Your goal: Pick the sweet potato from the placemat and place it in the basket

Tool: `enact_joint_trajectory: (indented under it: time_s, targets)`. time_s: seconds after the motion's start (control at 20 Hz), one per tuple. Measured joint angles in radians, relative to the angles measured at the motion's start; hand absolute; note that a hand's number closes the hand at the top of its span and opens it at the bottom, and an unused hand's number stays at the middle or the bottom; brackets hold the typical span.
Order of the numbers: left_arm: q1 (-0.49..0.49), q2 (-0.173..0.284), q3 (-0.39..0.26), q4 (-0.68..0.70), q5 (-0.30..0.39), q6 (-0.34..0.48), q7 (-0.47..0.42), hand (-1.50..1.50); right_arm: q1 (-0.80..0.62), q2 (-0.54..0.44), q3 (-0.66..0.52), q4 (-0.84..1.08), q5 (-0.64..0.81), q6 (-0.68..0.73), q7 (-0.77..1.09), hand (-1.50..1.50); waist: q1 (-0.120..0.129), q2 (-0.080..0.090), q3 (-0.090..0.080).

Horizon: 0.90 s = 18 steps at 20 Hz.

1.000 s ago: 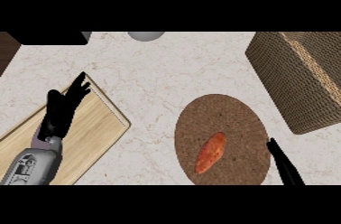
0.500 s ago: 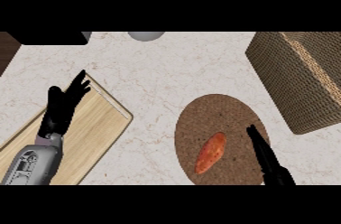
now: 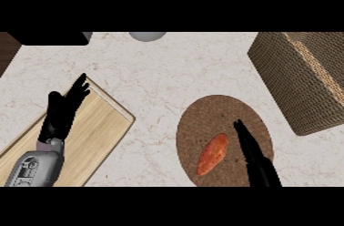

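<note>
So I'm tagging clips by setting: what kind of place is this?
Most likely a kitchen counter: a pale marbled worktop with a wooden cutting board, a sweet potato on a round placemat, and a woven basket.

We read kitchen: pale marbled stone worktop, wooden cutting board, round brown placemat bearing sweet potato, woven basket at right.
</note>
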Motion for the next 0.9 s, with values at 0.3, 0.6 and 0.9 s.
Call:
enact_joint_trajectory:
  time_s: [0.3,0.6,0.9]
  targets:
    - [-0.001,0.002,0.030,-0.005,-0.010,-0.032,0.004,0.00,-0.031,0.021,-0.027,-0.006,0.001,0.061,0.036,-1.50,0.000,0.000,0.000]
    - [-0.010,-0.017,0.043,-0.003,-0.028,-0.045,0.009,0.00,-0.057,0.071,-0.037,0.093,0.003,0.065,0.010,-1.50,0.000,0.000,0.000]
    - [0.002,-0.033,0.056,-0.018,-0.041,-0.056,0.006,0.00,-0.077,0.127,-0.040,0.199,0.022,0.025,-0.038,-1.50,0.001,0.000,0.000]
